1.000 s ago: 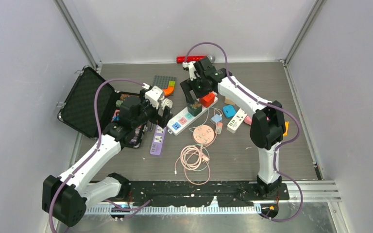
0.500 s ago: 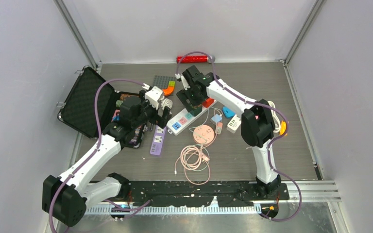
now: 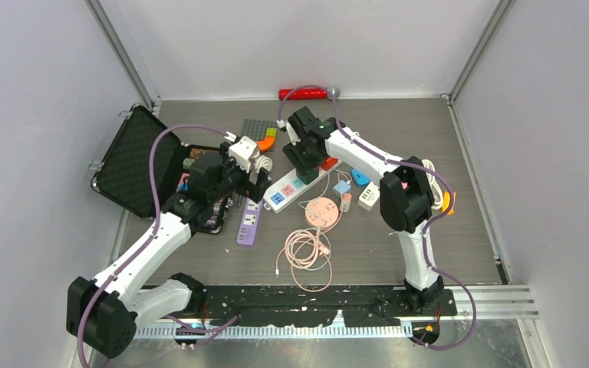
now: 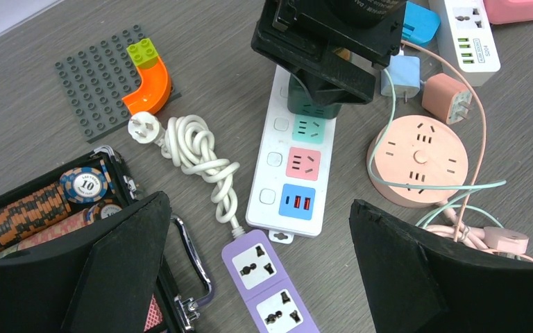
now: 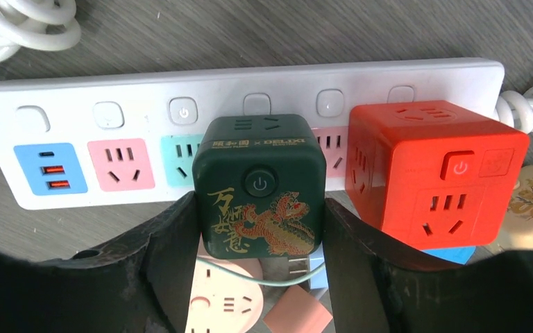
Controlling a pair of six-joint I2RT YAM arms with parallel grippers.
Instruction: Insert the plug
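Observation:
My right gripper (image 5: 259,229) is shut on a dark green cube plug (image 5: 258,186) with a gold dragon print, held over the white power strip (image 5: 62,107), beside a red cube adapter (image 5: 438,182) that sits on the strip. In the top view the right gripper (image 3: 307,157) is over the strip (image 3: 291,186). In the left wrist view the green cube (image 4: 312,107) sits at the strip's (image 4: 277,177) middle, under the right gripper. My left gripper (image 4: 260,277) is open and empty above a purple socket strip (image 4: 267,284).
A round pink socket (image 4: 420,159), pink and blue chargers (image 4: 446,97), a coiled white cord (image 4: 198,149), a grey brick plate (image 4: 100,76) and an open black case with poker chips (image 4: 48,205) lie around. Coiled pink cable (image 3: 303,249) lies nearer the front.
My right arm has moved down and its gripper has closed on the green cube. The left arm has not moved.

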